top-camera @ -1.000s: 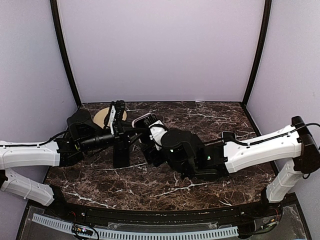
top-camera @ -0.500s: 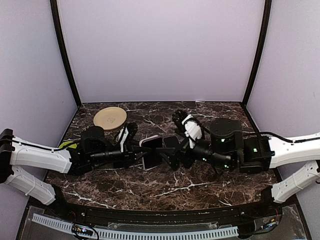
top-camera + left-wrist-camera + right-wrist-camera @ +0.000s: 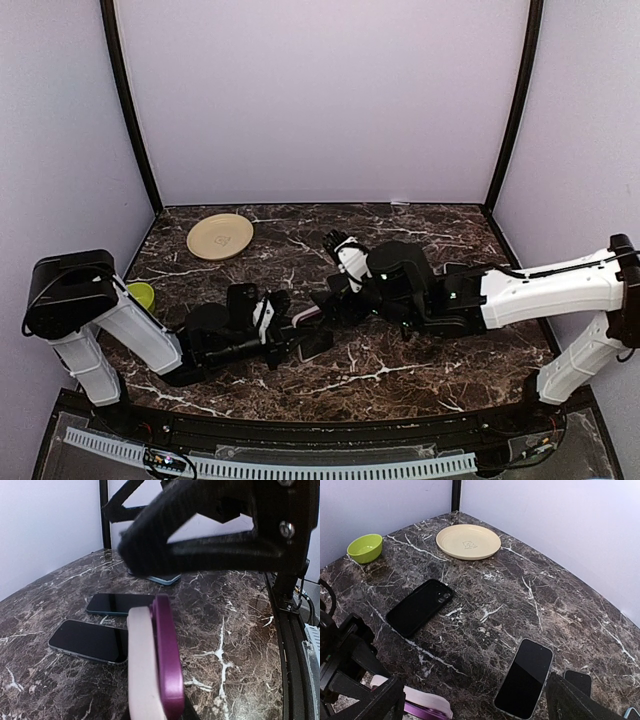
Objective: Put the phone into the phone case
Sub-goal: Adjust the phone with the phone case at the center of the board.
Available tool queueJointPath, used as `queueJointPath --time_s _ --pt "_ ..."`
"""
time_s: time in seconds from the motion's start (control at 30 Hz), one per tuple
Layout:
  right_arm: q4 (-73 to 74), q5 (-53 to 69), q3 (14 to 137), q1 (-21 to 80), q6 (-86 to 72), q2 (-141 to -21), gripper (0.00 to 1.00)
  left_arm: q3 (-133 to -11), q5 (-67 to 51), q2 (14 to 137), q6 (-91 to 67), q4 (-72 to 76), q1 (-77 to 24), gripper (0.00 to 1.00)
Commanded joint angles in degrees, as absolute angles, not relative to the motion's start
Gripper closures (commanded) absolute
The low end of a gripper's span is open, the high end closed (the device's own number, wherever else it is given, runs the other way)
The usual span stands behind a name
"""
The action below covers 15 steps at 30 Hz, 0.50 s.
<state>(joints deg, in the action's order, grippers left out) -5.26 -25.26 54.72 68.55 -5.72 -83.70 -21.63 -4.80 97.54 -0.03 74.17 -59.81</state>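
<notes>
My left gripper [image 3: 290, 335] hovers low above the table, shut on the phone and phone case [image 3: 152, 665]. They stand edge-on as a matte pale pink layer pressed against a glossy purple one; which is the phone I cannot tell. The pair shows as a pinkish slab [image 3: 305, 318] from above and at the bottom left [image 3: 412, 702] of the right wrist view. My right gripper [image 3: 328, 285] hovers just right of and above it, open wide, with nothing between its fingers [image 3: 372, 700].
A cream plate [image 3: 220, 237] and a green bowl [image 3: 140, 294] sit at the back left. A black case or phone [image 3: 419, 606] lies back-up. Dark-screened phones [image 3: 525, 677] [image 3: 577, 682] lie face up near my right gripper. A light-blue item [image 3: 162, 579] lies beyond.
My right gripper has opened wide and swung back over the table's middle. My left arm has dropped low and drawn toward the front, still holding the pink and purple pair.
</notes>
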Motion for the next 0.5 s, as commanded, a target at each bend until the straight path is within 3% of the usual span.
queueJointPath --time_s 0.0,0.23,0.47 --pt "-11.53 -23.0 55.83 68.08 -4.48 -86.21 0.01 -20.92 -3.12 98.97 0.19 86.38 -60.47 1.0" --pt "-14.42 -20.88 55.18 67.39 -3.28 -91.94 0.02 -18.78 -3.02 101.67 -2.52 89.49 -60.47 0.99" --pt "-14.79 -20.56 53.3 66.88 -3.61 -94.31 0.01 -20.25 -2.48 99.94 -1.04 83.28 -60.47 0.88"
